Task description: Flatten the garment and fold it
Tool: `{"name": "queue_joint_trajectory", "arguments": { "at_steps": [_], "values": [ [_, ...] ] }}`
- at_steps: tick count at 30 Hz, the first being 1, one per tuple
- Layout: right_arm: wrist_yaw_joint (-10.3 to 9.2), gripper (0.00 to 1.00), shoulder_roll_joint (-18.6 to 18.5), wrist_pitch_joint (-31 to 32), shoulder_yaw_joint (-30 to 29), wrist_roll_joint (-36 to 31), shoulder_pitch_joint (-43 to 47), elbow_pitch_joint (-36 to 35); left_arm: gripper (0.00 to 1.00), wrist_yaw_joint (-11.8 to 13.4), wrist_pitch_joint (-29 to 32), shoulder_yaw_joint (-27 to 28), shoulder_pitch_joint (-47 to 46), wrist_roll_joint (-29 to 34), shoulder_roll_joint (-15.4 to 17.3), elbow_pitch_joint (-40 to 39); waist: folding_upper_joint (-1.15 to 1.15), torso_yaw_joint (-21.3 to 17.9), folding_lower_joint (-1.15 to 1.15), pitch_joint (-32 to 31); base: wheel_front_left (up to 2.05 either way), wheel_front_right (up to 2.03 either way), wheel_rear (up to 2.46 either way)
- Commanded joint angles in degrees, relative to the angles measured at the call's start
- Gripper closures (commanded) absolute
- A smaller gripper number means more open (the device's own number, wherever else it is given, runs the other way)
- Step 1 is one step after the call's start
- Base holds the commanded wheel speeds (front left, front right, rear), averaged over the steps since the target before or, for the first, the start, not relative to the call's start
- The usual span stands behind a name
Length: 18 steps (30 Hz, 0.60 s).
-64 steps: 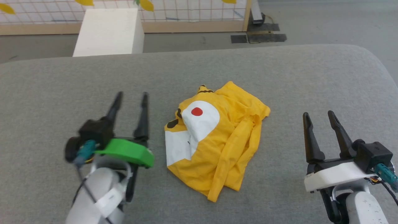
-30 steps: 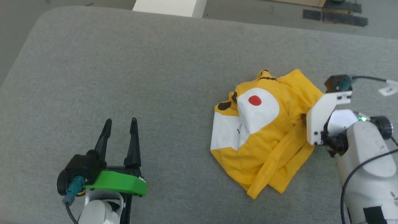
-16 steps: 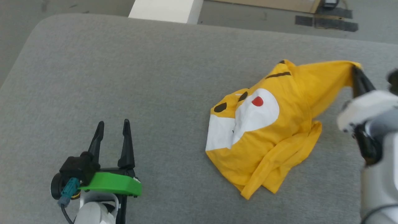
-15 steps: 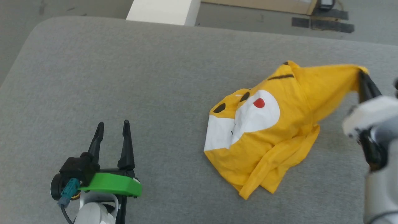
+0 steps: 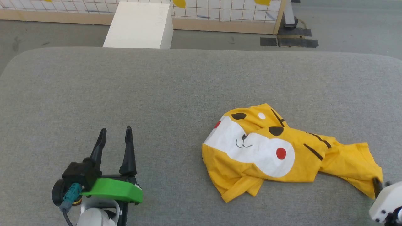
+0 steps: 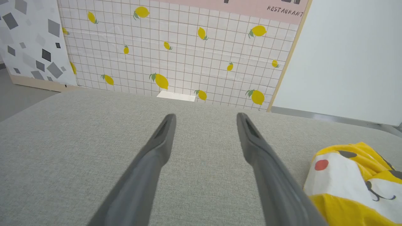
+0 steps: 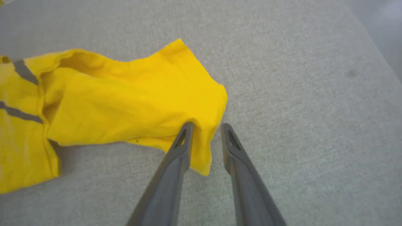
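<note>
- Two grippers, two different states. The left gripper (image 5: 115, 129), at the lower left of the head view, has its fingers wide apart over the bare grey cushion (image 5: 157, 94) with nothing between them. The right gripper (image 7: 207, 126) has its fingers parted a little. A loose corner of cloth hangs between them, touching one finger and clear of the other, so nothing looks pinched.
- The garment (image 5: 267, 153) lies crumpled on the cushion, right of centre and low in the head view. Its printed face is up, and a yellow tail runs off to the lower right edge towards the right gripper.
- First risk: if the right fingers close where they are, they may catch only the thin edge of that corner. It could then slide out on the first pull.
- Second risk: a pull from that single corner would likely drag the whole bundle across the cushion rather than open it. The left gripper is well apart from the cloth and pins nothing down.
- Third risk: the lower left of the shirt is bunched and tucked under. Spreading it without freeing that part could press creases in and leave the fold lopsided.
- Fourth risk: the tail sits close to the lower right edge of the head view. More pulling that way may take it out of the head camera's sight.
</note>
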Motion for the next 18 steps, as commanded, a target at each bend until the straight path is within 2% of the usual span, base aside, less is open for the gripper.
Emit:
{"name": "queue_joint_trajectory", "arguments": {
  "at_steps": [1,4,5,9,12,18],
  "values": [
    [-0.08,0.0,-0.3,-2.5,0.5,0.9,-0.8,-1.9,0.0,-0.4,-0.2,0.2,0.6,0.1,-0.1,0.3,0.0,0.0,0.0,0.0,0.0,0.0,0.0],
    [-0.08,0.0,-0.3,-10.8,1.4,2.2,-1.5,-5.0,0.0,-0.6,-0.2,0.0,0.6,-0.2,-0.1,0.7,0.0,0.1,0.0,0.0,0.0,0.0,0.0],
    [-0.08,0.0,-0.3,-16.9,5.0,2.5,-1.4,-6.8,0.0,-0.7,-0.2,-0.8,0.4,-0.9,-0.1,1.2,0.0,0.1,0.0,0.1,0.0,0.0,0.0],
    [-0.08,0.0,-0.3,-24.6,11.8,3.2,-0.2,-8.5,0.0,-0.9,-0.2,-5.9,-2.5,-2.4,-0.1,4.0,0.0,-0.3,0.0,1.1,0.0,0.0,0.0],
    [-0.08,0.0,-0.3,-27.0,15.0,3.9,0.4,-8.5,0.0,-1.3,3.1,-11.7,-7.4,-4.0,-0.1,7.4,0.0,-0.7,0.0,1.7,0.0,0.0,0.0],
    [-0.08,0.0,-0.3,-27.9,18.7,4.5,0.0,-7.9,0.0,-1.2,16.4,-21.5,-20.1,-10.1,-0.1,15.0,0.0,-2.6,0.0,3.0,0.0,0.0,0.0]
  ]
}}
